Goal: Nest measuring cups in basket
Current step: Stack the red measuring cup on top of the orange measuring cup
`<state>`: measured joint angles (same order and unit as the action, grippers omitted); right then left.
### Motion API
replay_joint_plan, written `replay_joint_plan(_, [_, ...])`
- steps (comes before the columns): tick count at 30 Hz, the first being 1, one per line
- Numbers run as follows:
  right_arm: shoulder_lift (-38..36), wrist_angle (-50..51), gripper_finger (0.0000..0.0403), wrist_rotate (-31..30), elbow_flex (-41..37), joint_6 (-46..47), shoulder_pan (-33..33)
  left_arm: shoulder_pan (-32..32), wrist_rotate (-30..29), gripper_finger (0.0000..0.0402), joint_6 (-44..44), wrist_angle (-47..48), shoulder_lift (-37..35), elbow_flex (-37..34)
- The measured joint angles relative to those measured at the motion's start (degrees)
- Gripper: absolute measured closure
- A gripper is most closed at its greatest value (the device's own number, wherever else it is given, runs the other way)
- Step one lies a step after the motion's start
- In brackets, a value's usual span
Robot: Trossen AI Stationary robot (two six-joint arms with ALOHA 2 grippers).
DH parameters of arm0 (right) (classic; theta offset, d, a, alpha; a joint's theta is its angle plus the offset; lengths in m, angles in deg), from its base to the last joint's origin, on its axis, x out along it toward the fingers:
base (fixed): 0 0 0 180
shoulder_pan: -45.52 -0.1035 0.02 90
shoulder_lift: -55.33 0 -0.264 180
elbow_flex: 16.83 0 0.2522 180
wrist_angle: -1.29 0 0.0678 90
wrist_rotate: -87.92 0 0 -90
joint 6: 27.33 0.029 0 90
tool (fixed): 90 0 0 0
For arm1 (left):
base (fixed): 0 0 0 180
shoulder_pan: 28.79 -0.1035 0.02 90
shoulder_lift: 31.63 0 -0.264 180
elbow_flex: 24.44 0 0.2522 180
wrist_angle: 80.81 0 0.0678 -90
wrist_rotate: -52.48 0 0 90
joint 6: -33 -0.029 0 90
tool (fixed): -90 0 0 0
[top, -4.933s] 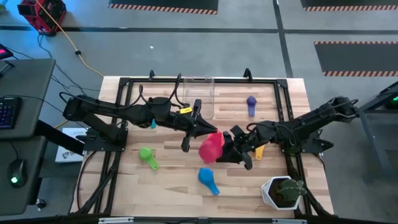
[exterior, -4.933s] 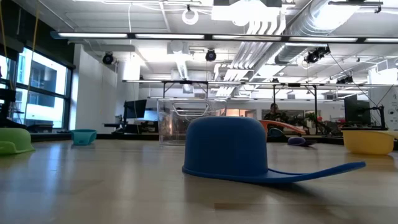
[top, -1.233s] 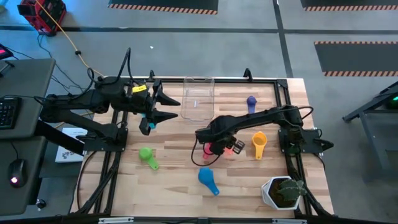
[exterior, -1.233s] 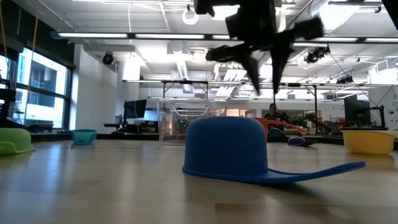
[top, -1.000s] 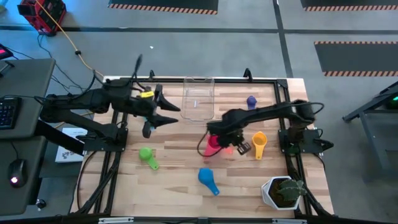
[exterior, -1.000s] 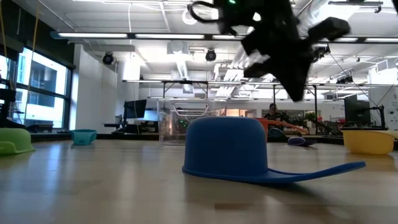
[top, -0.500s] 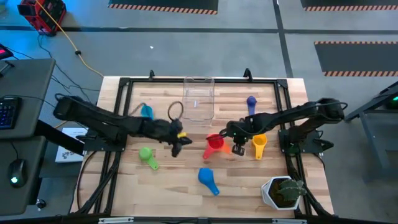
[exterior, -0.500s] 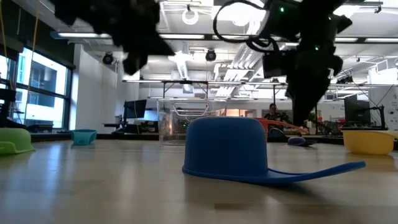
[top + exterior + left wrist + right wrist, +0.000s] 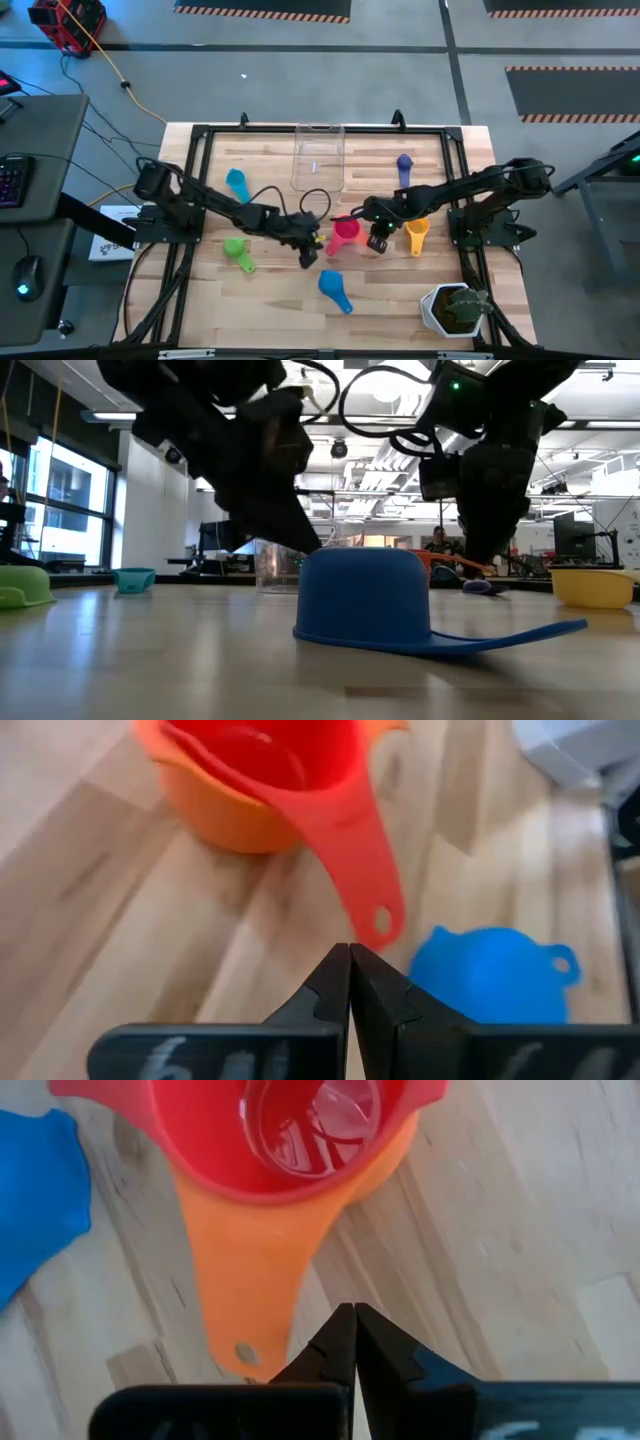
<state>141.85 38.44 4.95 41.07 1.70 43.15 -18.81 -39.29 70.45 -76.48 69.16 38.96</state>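
Red cup (image 9: 345,233) nested in orange cup (image 9: 262,1270), centre of the high view, below the clear basket (image 9: 318,157) at upper centre, ready to move as one. Left gripper (image 9: 309,255) and right gripper (image 9: 378,240) flank the pair, fingers closed, holding nothing. Blue cup (image 9: 334,287) lies inverted, lower centre.

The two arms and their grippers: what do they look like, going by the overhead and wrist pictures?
Both arms are black, slim and jointed. The left arm carries a looping black cable near its wrist, as does the right arm, which shows a small green light by the right gripper. The left gripper has two matte black wedge-shaped fingers tapering to points; faint pale markings sit on its crossbar.
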Motion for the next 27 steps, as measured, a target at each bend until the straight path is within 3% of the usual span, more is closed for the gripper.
replay_joint_plan(6, [0.0, -1.7, 0.0403, 0.1, 0.0, 1.6, -1.4, 0.0, -5.1, 0.0401, 1.2, -0.4, 2.6, 2.2])
replay_joint_plan(16, [0.0, -4.5, 0.0403, -0.1, 0.0, 7.4, -3.5, 0.7, -2.5, 0.0401, 2.0, -0.8, 9.8, 9.5])
replay_joint_plan(27, [0.0, -9.6, 0.0403, -1.7, 0.0, 14.7, -7.6, 0.5, -3.1, 0.0401, 2.0, -1.4, 10.1, 12.6])
